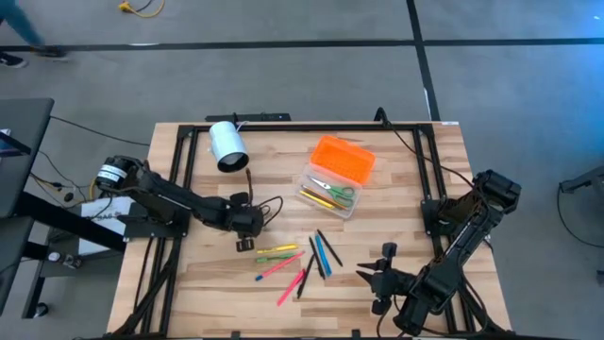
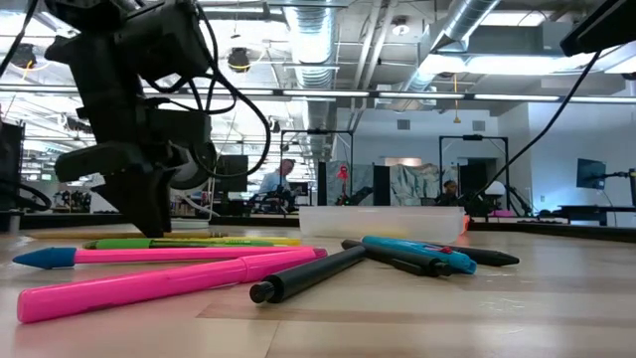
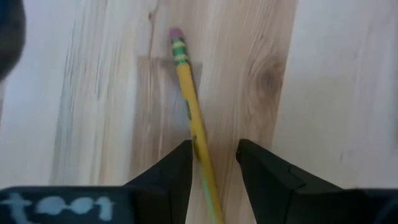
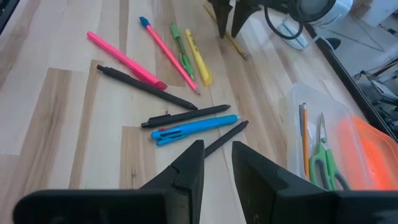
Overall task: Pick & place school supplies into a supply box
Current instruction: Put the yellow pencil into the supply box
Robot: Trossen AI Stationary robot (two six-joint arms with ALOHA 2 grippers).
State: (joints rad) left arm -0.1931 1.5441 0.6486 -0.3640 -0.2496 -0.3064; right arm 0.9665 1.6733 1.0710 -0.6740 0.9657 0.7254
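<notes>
On wooden table [image 1: 406,189], scattered pens [image 1: 321,255]

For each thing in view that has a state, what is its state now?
Supply box: open, orange lid folded back, green-handled scissors inside.
Yellow pencil: flat on the table, between the left gripper's open jaws, not gripped.
Right gripper: open, empty, above the loose pens.
White cylinder: lying on its side.
</notes>
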